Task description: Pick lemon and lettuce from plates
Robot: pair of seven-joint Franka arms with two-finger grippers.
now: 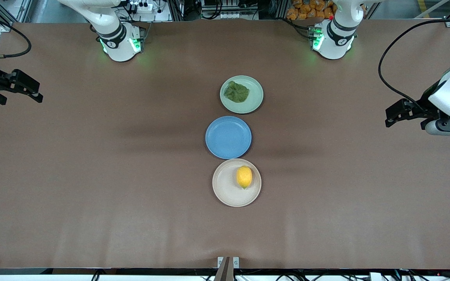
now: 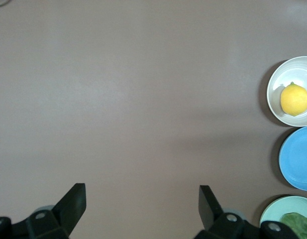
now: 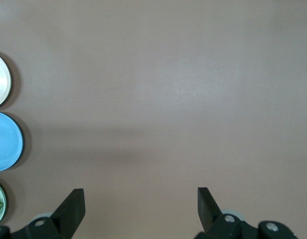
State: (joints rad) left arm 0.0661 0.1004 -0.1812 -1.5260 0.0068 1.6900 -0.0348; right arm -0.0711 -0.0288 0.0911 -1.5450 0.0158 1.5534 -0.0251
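The yellow lemon lies on the beige plate, the plate nearest the front camera; the left wrist view shows the lemon on that plate too. The dark green lettuce lies on the mint green plate, nearest the robot bases; it also shows in the left wrist view. My left gripper is open and empty over bare table at the left arm's end. My right gripper is open and empty over the right arm's end. Both arms wait away from the plates.
An empty blue plate sits between the two task plates in the table's middle. The brown table stretches wide on both sides of the plate row. Cables hang by both arms at the table's ends.
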